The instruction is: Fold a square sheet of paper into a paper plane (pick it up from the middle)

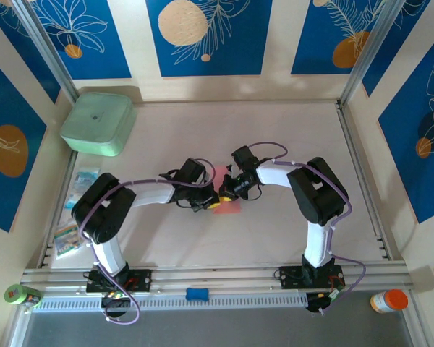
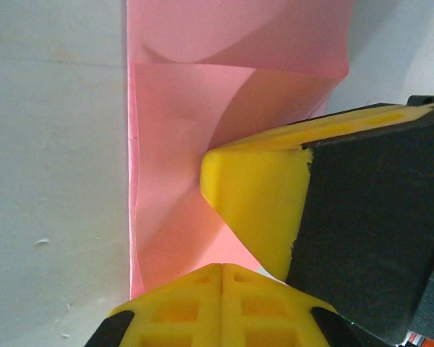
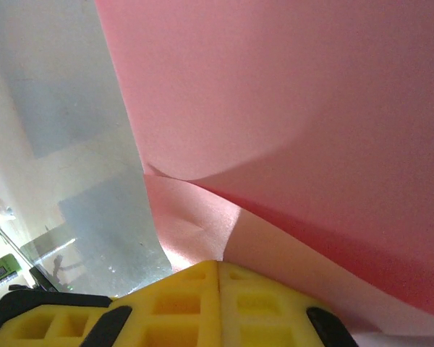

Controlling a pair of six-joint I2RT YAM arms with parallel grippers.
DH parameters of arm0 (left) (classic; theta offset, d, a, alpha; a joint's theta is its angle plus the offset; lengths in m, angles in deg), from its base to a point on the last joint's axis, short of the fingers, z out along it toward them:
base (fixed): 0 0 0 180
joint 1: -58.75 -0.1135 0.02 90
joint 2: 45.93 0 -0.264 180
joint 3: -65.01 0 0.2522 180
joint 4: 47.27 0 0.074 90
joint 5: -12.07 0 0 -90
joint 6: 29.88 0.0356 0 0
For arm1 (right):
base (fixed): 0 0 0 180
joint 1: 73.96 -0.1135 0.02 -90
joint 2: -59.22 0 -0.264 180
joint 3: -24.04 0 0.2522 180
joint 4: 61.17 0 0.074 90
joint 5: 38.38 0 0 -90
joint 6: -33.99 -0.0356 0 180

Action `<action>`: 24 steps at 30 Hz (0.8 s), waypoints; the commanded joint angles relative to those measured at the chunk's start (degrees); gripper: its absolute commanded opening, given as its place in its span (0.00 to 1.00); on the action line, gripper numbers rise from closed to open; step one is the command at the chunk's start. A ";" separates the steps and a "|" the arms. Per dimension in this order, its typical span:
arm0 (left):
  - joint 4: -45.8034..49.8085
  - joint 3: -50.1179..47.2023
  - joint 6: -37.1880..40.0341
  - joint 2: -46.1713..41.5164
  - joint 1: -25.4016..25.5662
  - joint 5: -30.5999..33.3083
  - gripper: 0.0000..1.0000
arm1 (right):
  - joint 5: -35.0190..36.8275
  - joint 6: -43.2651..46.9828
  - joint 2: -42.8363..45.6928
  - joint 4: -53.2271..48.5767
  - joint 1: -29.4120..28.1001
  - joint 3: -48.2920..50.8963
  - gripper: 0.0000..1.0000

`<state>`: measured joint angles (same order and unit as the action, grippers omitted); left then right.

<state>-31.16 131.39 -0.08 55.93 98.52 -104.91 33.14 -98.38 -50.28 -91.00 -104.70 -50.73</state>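
The square sheet of paper is pink-red and lies partly folded on the table's middle, between the two arms. In the left wrist view the sheet lies mostly flat, with one flap curling up at the top. My left gripper is shut, its yellow tips resting on the sheet's near edge. My right gripper is shut too, its tips down on the sheet where the raised flap begins. One of the right gripper's fingers presses on the paper just ahead of the left tips. From above, the left gripper and the right gripper almost touch.
A mint-green box stands at the back left. Clear printed packets lie along the left edge. A blue piece sits on the front rail, a green roll at the front left, and an orange-capped bottle at the front right.
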 commanded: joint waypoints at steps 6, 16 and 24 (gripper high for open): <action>2.64 -1.47 1.19 1.14 0.91 -0.45 0.01 | 3.01 -0.17 -2.94 -3.45 0.47 0.22 0.00; 6.72 -1.47 3.96 1.76 1.01 2.37 0.00 | 3.04 -0.41 -3.15 -3.53 0.58 0.34 0.00; 11.97 -1.75 6.33 0.42 1.08 4.13 0.00 | 3.26 -0.64 -3.12 -3.61 0.68 0.37 0.00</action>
<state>-27.07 130.56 3.70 56.61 98.98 -103.29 32.51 -98.43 -50.54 -91.09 -104.35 -50.91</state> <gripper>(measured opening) 0.054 0.042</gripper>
